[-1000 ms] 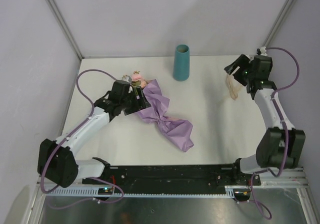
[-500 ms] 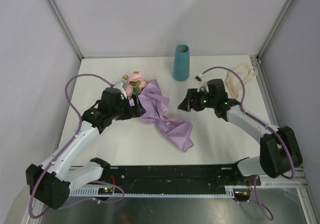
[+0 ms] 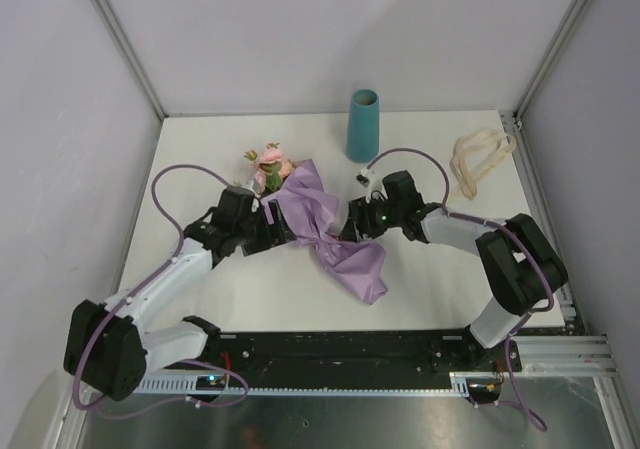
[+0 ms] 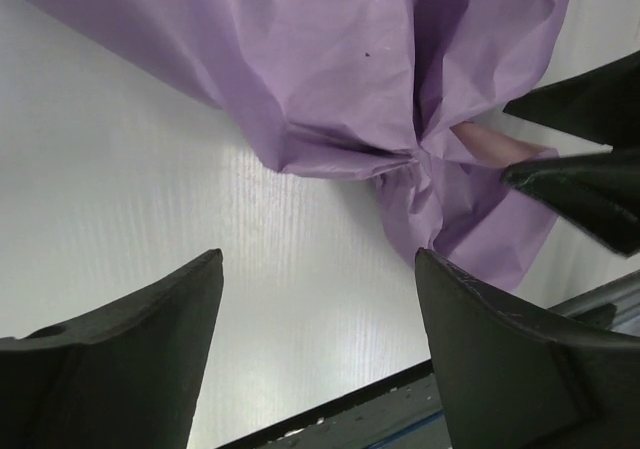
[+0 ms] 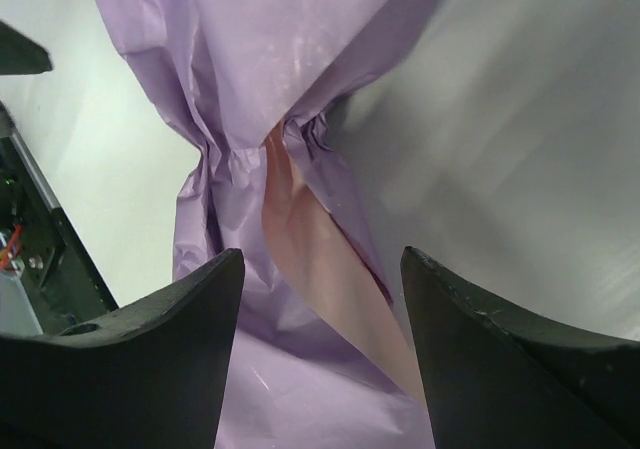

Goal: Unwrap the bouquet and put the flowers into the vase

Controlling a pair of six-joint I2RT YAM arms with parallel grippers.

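As I'm watching from overhead: the bouquet [image 3: 318,219] is lying on the table [image 3: 200,149], left of centre, with the rose heads pointing to the far left.
Flowers: the flowers [image 3: 268,161] are poking out of the paper's far end; the stems are hidden inside the wrap.
Paper: the lilac paper [image 3: 345,259] is running diagonally toward the near right, cinched at a waist midway.
Vase: the vase [image 3: 363,126] is standing upright at the far edge, near the bouquet but apart from it.
Ribbon: the cream ribbon [image 3: 478,157] is lying loose at the far right, well apart from the wrap, so I'm reading the tie as already off.
Arms: the left gripper [image 3: 283,233] and right gripper [image 3: 350,227] are flanking the waist from opposite sides, low over the table.
Left wrist view: the fingers are standing spread over bare table and pinching nothing. The paper waist [image 4: 420,154] is sitting ahead and to the right, with the other claw's dark tips beside it.
Right wrist view: the fingers are spread wide, with crumpled paper below and between them but not clamped. A peach strip [image 5: 300,239] is showing in the fold; I can't tell what it is.
Step, my read: they're setting up to pull the wrap open.
Doing it well: each claw should be taking one layer of paper on its own side of the waist, avoiding the stems, then peeling outward slowly and low.
Risk: pulling unevenly could drag the whole bunch or tear the sheet.
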